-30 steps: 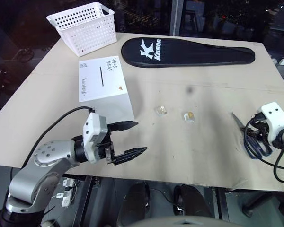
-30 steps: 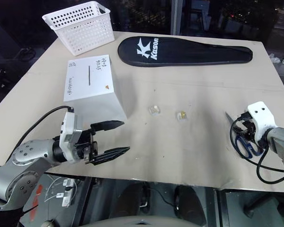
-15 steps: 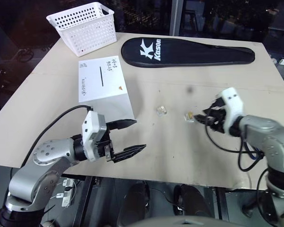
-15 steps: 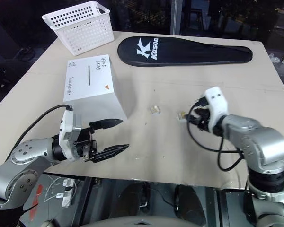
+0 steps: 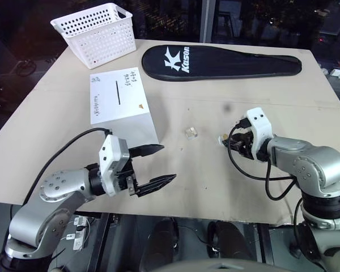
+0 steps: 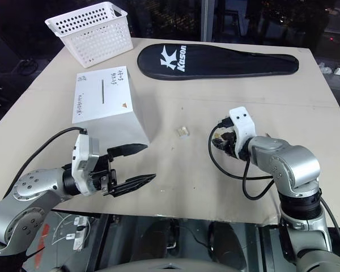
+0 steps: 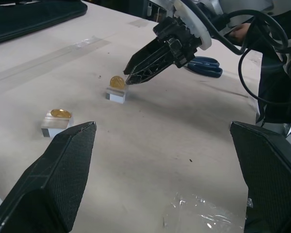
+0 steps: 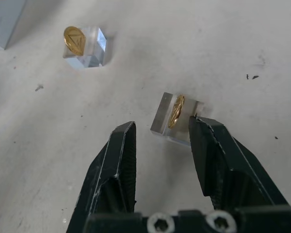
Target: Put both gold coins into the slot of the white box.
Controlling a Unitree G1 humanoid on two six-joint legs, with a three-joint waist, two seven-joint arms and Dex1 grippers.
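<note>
**A:** How far along are you?

**B:** You are at the start. Both coins sit on the tabletop (image 5: 56,113), each standing in its own clear cube. Nothing has visibly gone into the slot (image 5: 117,92) of the box (image 5: 120,107), which stands at the far left. Both pickups and both drops are left to do, as far as I can judge.

**A:** Where is the coin you are after?

**B:** The right coin (image 8: 176,110) stands on edge in its cube (image 8: 172,121), right of the tabletop's middle. Your right claw (image 8: 160,133) is right on it. The wrist view has the cube just past the fingertips, in line with the gap. One fingertip (image 8: 200,124) touches or nearly touches the cube's corner; I cannot tell which.

**A:** Is that claw holding anything?

**B:** No. Its jaws stand partly open, a gap a little wider than the cube, with nothing between them.

**A:** And the other coin?

**B:** The left coin (image 8: 73,40) lies tilted in its cube (image 8: 86,47), to the left of the first, between it and the box.

**A:** Your left claw?

**B:** Your left claw (image 5: 156,165) hangs wide open and empty at the near edge, in front of the box, well apart from both coins.
</note>
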